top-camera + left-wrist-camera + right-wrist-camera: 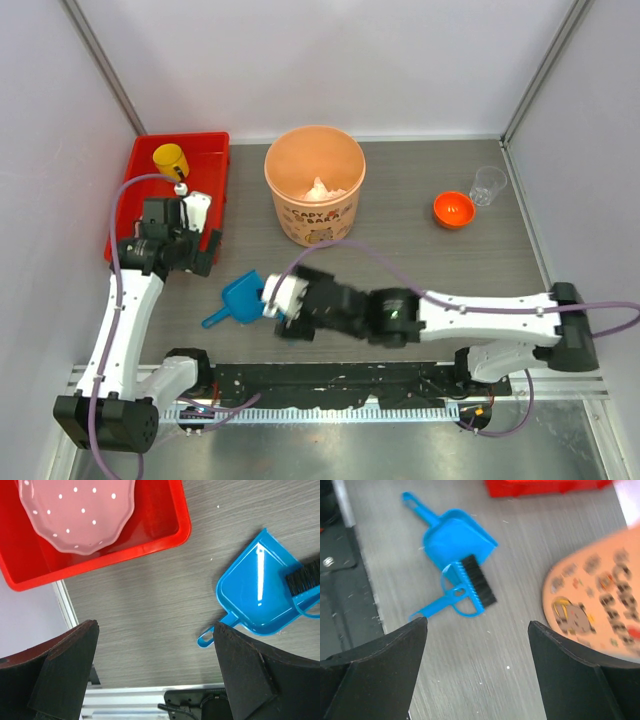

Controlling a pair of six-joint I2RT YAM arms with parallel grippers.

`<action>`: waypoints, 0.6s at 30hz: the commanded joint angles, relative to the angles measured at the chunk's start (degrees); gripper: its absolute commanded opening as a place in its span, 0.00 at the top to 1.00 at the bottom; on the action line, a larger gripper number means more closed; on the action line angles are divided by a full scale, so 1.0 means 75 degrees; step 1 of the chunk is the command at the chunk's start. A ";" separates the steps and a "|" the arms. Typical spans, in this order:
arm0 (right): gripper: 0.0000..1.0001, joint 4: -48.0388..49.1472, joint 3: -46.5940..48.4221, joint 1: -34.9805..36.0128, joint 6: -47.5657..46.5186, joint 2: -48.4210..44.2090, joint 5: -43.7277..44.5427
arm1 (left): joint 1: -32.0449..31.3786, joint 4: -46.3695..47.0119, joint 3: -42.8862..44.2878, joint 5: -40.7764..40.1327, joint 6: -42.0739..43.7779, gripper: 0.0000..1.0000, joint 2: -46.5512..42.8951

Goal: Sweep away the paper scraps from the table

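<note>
One dustpan (255, 592), one brush (477, 582) lying on it
Our left fingers (65, 670), right fingers (575, 665) apart; paper scraps (322, 188) in one bucket (300, 215)

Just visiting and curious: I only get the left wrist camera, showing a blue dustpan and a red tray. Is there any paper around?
Observer: Yes. From above, white paper scraps lie inside the orange bucket.
Operator: Is anything holding the brush?
Observer: No. The right wrist view shows the brush lying across the dustpan, and the right gripper is open, gripping nothing.
Operator: What else is out there?
Observer: An orange bowl and a clear cup stand near the table's right wall.
</note>
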 commanded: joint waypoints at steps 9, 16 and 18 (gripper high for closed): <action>0.04 -0.0017 -0.2399 -0.5656 0.3331 -0.3609 -0.0104 | 0.0046 0.3676 -0.1501 0.0305 -0.1081 0.00 -0.0701; 0.03 0.1184 -0.3360 -0.8891 0.4291 -0.3926 -0.0536 | 0.0046 0.7070 -0.3003 -0.0699 -0.2277 0.00 -0.0410; 0.02 0.1947 -0.4107 -0.9209 0.4538 -0.4183 -0.0257 | 0.0046 0.7893 -0.3542 -0.0948 -0.2242 0.00 -0.0339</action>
